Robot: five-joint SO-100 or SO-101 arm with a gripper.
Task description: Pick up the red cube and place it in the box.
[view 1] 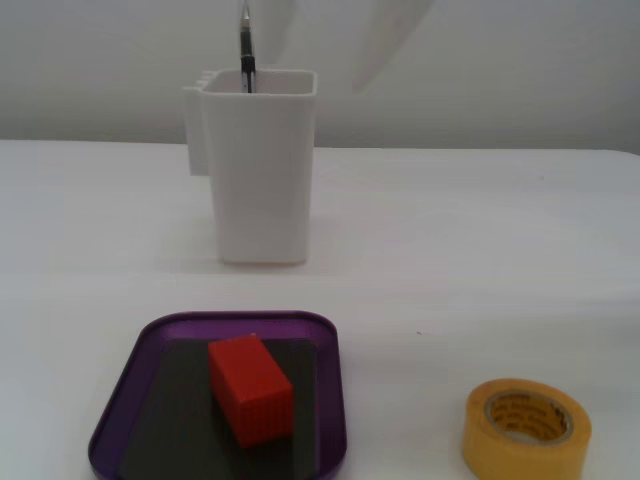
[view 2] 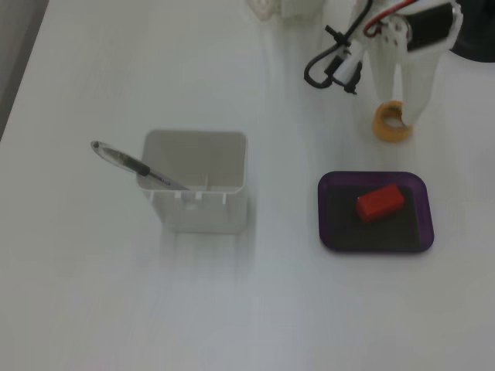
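Observation:
The red cube (view 1: 250, 388) lies inside the box (view 1: 115, 415), a shallow purple tray with a dark floor, at the front of a fixed view. In both fixed views the cube (view 2: 380, 202) rests on the floor of the box (view 2: 331, 232), turned at an angle. My gripper (view 2: 402, 108) hangs over the table beyond the box, above the tape roll, with its white fingers apart and nothing between them. It is well clear of the cube. In a fixed view the gripper (view 1: 320, 65) is only a white blur at the top.
A tall white plastic container (view 1: 262, 170) with a pen (view 1: 246, 50) in it stands behind the box; it also shows in a fixed view (view 2: 197, 182). A yellow tape roll (view 1: 527, 430) lies to the right of the box, under my fingers (view 2: 392, 124).

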